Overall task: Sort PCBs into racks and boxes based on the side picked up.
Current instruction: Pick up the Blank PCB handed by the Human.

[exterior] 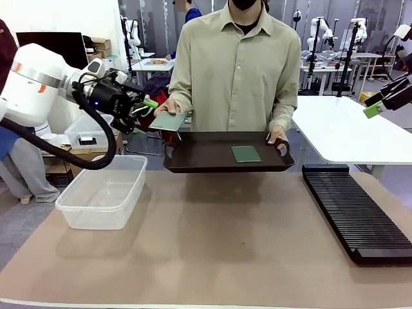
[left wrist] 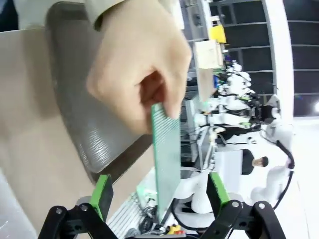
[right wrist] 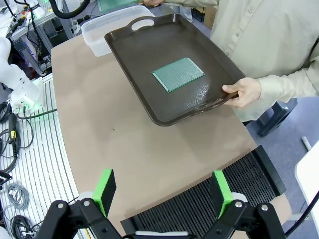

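Likely feather-light and stiff, the offered PCB (exterior: 168,120), yet thin enough to flex or snap under a hard squeeze and smooth enough to slide out of a lazy one. Best taken on the free end, pads flat against both faces, well clear of the person's hand (exterior: 168,106) pinching the other end; firm closure, no crushing, no twisting while shared. Thin flat green rectangle, matte, fine dotted grid across the face, seen edge-on in the left wrist view. Held out in the air by the far left corner of the dark brown tray (exterior: 193,158). Left jaws spread wide, green pads (left wrist: 103,193) flanking the board's free end, touching neither face. Second PCB (exterior: 246,153), same green and same grid, lying flat on the tray a little right of its middle; probably harder to lift from there, no edge standing proud. Tray held over the far edge of the counter (exterior: 225,251), gripped at its right end by the person's other hand (exterior: 278,136). Right jaws also spread, empty, raised well above the long black slotted rack (exterior: 357,212) on the counter's right. Clear tub (exterior: 103,193) on the counter's left, below the left arm, nothing in it.
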Robot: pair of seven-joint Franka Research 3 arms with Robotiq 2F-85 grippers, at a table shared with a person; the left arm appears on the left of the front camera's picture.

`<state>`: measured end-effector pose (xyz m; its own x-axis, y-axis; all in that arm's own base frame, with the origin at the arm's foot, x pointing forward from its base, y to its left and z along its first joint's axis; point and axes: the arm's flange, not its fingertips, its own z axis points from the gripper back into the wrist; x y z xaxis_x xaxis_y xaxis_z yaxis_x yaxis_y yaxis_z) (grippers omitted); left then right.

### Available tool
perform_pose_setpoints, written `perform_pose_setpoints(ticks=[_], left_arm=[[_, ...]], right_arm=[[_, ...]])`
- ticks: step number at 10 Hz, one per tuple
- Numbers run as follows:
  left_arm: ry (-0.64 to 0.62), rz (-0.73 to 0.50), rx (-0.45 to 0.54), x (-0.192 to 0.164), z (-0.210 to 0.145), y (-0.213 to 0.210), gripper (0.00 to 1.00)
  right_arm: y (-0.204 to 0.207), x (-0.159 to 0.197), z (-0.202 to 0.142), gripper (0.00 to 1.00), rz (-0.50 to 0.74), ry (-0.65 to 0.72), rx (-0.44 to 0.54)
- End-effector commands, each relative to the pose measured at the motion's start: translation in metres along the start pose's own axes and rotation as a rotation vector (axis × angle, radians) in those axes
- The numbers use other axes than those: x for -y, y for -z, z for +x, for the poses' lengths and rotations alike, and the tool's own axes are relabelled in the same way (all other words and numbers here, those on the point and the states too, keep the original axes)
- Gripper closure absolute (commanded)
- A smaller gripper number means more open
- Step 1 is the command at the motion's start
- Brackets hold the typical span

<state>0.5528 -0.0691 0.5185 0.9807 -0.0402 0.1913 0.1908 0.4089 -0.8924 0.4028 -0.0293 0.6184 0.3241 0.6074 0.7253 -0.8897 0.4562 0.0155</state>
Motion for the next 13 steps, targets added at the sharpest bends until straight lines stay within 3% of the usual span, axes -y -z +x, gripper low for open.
perform_pose_setpoints(ticks=[1, 5, 7, 8, 9, 10, 11, 12, 13], left_arm=[[0.038, -0.101, -0.004, -0.002, 0.013, 0.0, 0.0], [0.089, -0.19, -0.1, -0.015, 0.03, 0.014, 0.0], [0.128, -0.164, -0.14, -0.019, 0.032, 0.014, 0.0], [0.158, -0.147, -0.147, -0.021, 0.033, 0.014, 0.58], [0.157, -0.14, -0.148, -0.023, 0.036, 0.012, 0.58], [0.155, -0.133, -0.15, -0.025, 0.038, 0.01, 1.0], [0.15, -0.13, -0.147, -0.026, 0.039, 0.011, 0.62], [0.145, -0.129, -0.152, -0.026, 0.04, 0.009, 1.0], [0.143, -0.134, -0.156, -0.026, 0.041, 0.008, 1.0]], right_arm=[[0.001, 0.001, 0.0, 0.0, 0.018, -0.008, 0.015], [0.001, 0.001, 0.0, 0.0, 0.018, -0.008, 0.015], [0.001, 0.001, 0.0, 0.0, 0.018, -0.008, 0.015], [0.001, 0.001, 0.0, 0.0, 0.018, -0.008, 0.015], [0.001, 0.001, 0.0, 0.0, 0.018, -0.008, 0.015], [0.001, 0.001, 0.0, 0.0, 0.018, -0.008, 0.015], [0.001, 0.001, 0.0, 0.0, 0.018, -0.008, 0.015], [0.001, 0.001, 0.0, 0.0, 0.018, -0.008, 0.015], [0.001, 0.001, 0.0, 0.0, 0.018, -0.008, 0.015]])
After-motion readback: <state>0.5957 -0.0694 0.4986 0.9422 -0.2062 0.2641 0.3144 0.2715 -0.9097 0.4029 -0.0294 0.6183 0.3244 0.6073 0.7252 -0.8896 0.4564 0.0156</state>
